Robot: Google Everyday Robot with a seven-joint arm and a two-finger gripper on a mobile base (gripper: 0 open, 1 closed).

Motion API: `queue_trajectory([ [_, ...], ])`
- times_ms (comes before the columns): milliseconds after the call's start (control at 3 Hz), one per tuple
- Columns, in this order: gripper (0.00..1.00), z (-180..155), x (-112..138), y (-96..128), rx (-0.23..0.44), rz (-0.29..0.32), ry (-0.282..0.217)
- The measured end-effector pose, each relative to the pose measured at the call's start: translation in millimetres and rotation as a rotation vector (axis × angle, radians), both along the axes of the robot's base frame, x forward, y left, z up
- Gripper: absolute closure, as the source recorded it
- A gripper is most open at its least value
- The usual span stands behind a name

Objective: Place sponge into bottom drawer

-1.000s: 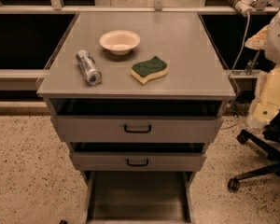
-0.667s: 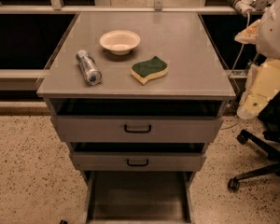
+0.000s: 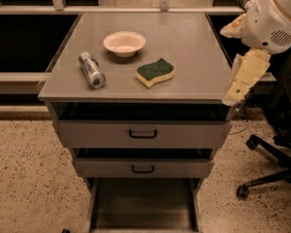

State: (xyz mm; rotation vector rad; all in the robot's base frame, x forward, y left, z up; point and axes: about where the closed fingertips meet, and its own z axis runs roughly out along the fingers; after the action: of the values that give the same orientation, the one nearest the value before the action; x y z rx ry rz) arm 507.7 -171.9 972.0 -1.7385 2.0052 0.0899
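Now, in the camera view: find the wavy-edged sponge (image 3: 155, 72), dark green over pale yellow foam, flat on the grey cabinet top (image 3: 184, 38), front middle, long axis roughly along that top's front edge. Note the cream two-finger gripper (image 3: 236, 87) just off that top's right front corner; cannot tell its grip. Probably calls for a leftward reach, then down to the shallow grey metal bottom drawer (image 3: 143, 205), open below that top.
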Motion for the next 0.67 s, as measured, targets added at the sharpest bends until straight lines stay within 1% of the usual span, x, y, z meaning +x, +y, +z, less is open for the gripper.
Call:
queue_trajectory([
  [333,0.0,-2.4,2.2,-0.4,0.013,-0.015,0.001],
  [667,0.0,-2.5,2.2,-0.3,0.013,-0.015,0.001],
])
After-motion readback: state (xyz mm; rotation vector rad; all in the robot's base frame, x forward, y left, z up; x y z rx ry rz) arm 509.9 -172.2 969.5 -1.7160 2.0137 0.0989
